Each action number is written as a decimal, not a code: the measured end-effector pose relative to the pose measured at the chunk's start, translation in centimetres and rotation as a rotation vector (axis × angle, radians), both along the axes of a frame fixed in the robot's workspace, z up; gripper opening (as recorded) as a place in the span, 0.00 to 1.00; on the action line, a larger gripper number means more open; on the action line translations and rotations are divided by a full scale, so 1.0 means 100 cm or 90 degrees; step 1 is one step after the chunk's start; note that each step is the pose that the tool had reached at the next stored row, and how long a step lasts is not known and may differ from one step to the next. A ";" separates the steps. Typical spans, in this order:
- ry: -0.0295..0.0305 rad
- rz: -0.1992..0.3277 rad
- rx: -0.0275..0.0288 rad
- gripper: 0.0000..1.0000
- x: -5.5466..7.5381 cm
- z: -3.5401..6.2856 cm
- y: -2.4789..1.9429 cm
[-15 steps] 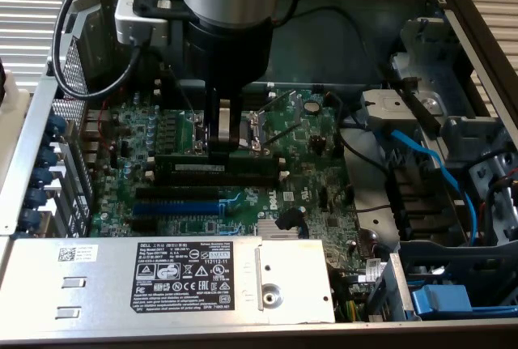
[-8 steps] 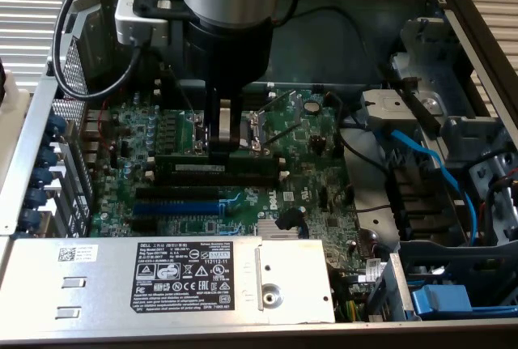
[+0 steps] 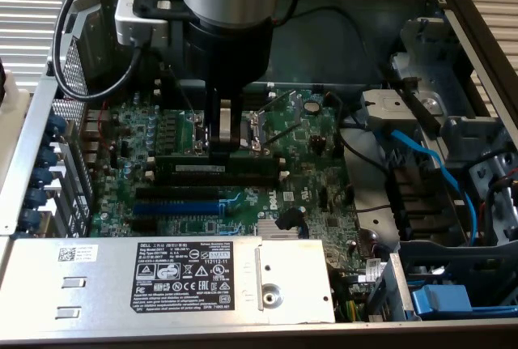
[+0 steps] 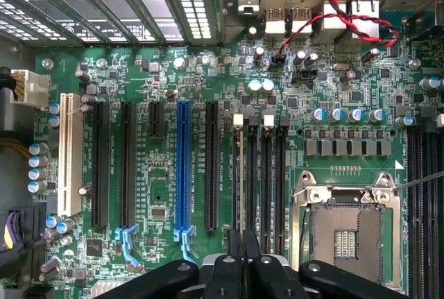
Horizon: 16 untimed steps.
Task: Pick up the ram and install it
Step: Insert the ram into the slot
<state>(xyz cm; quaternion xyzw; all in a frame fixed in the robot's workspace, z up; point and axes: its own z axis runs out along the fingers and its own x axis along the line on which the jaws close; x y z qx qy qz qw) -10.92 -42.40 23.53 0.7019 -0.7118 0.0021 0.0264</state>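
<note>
The ram point(image 3: 243, 168) stands on edge along the memory slots point(image 4: 267, 181) of the motherboard point(image 3: 324, 163), with the fingers point(image 4: 253, 271) pinched nearly shut on its top edge about mid-length, likely to keep it level over a slot; whether it is seated, cannot tell.

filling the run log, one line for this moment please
stage: installing | fingers: shut on ram | ram: edge-down at memory slots | seated: cannot tell

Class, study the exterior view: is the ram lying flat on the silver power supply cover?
No, the ram stands on edge at the memory slots, with the gripper closed on its upper edge.
</note>
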 end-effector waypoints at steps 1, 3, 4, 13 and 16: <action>-0.0005 0.000 -0.0002 0.12 0.000 0.0000 0.0000; -0.0018 0.000 -0.0007 0.12 0.000 -0.0003 0.0002; -0.0023 0.000 -0.0010 0.12 0.000 -0.0004 0.0003; -0.0054 0.003 -0.0043 0.12 0.000 -0.0003 0.0027; -0.0076 0.005 -0.0070 0.12 0.000 -0.0003 0.0036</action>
